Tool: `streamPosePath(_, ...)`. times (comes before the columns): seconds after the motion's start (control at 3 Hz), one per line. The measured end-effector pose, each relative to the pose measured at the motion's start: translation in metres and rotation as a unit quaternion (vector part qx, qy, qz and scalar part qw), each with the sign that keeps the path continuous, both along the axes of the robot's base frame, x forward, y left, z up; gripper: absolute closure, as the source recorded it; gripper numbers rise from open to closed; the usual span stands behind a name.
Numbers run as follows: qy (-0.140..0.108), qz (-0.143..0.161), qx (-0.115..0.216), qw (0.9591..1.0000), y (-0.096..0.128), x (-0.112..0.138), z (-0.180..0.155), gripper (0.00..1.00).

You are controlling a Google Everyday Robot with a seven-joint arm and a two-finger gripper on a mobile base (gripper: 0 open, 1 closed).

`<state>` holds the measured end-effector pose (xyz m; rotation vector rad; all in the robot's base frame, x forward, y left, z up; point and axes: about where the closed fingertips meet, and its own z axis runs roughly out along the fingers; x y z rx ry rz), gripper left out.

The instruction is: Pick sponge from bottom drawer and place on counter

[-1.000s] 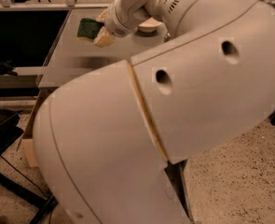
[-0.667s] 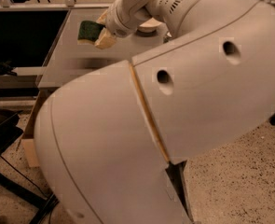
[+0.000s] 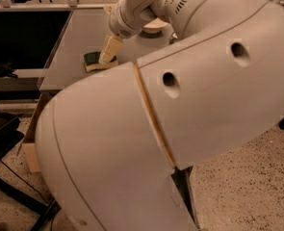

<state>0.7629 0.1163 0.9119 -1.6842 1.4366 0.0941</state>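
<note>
The sponge [image 3: 94, 60], dark green on top over a pale yellow body, lies low on the grey counter [image 3: 79, 30] near its front edge. My gripper [image 3: 108, 52] reaches down from the upper middle and is open above the sponge's right end; one pale finger [image 3: 110, 47] shows over it. My big white arm [image 3: 180, 105] fills most of the view. The bottom drawer is hidden behind the arm.
A pale bowl [image 3: 153, 29] stands on the counter behind the wrist. A dark opening [image 3: 21, 37] lies left of the counter. A black frame [image 3: 6, 143] and a tan box edge [image 3: 30, 148] are at lower left. Speckled floor [image 3: 247, 177] is at right.
The gripper has opened and let go of the sponge; the sponge now sits against the counter surface instead of hanging further back.
</note>
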Motion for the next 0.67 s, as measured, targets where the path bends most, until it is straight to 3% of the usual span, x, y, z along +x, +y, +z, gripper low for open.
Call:
streamPosePath(0.33,0.0,0.0,0.0,1.0,0.0,0.0,0.0,0.0)
streamPosePath(0.67,-0.038,-0.012,0.0,0.9992,-0.019,0.0,0.047,0.0)
